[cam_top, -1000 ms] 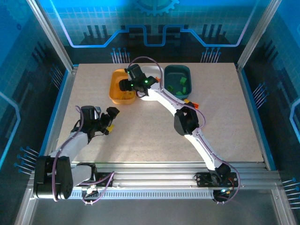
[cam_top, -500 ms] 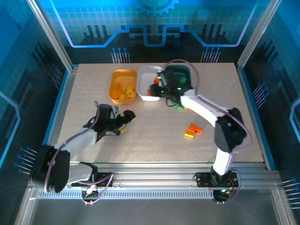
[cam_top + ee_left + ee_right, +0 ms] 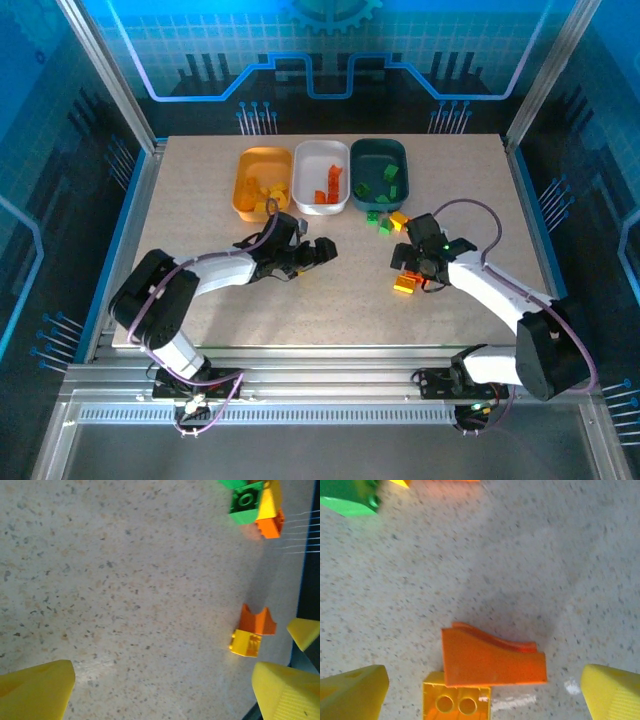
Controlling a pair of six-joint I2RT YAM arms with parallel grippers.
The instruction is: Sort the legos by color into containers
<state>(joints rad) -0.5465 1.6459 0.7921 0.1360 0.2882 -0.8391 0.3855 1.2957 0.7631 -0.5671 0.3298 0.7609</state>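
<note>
Orange plastic, smooth and stiff: the wedge (image 3: 492, 662) lies on the speckled desk (image 3: 330, 300), off to the front right of the white tray (image 3: 322, 165) and well apart from it. A yellow brick (image 3: 456, 700) touches the wedge's near edge. The right hand (image 3: 484, 692) hangs over the pair, its fingers (image 3: 355, 690) spread wide to either side and touching neither piece. The left hand (image 3: 165, 690), likewise spread and holding nothing, hovers over bare desk in front of the white tray. Orange pieces (image 3: 322, 192) lie inside that tray, and a few loose bricks (image 3: 385, 218), green and yellow, sit near its front-right corner.

The wedge looks very light and rigid, and it is unlikely to be damaged by a firm squeeze. Its glossy skin is probably slippery, and the curved slope on top offers poor purchase. The two flat, parallel side faces look like the surest place to pinch, low down near the base. Because the yellow brick rests against it, a closing finger could nudge or drag that brick along, so the grip should stay clear of the shared edge.
</note>
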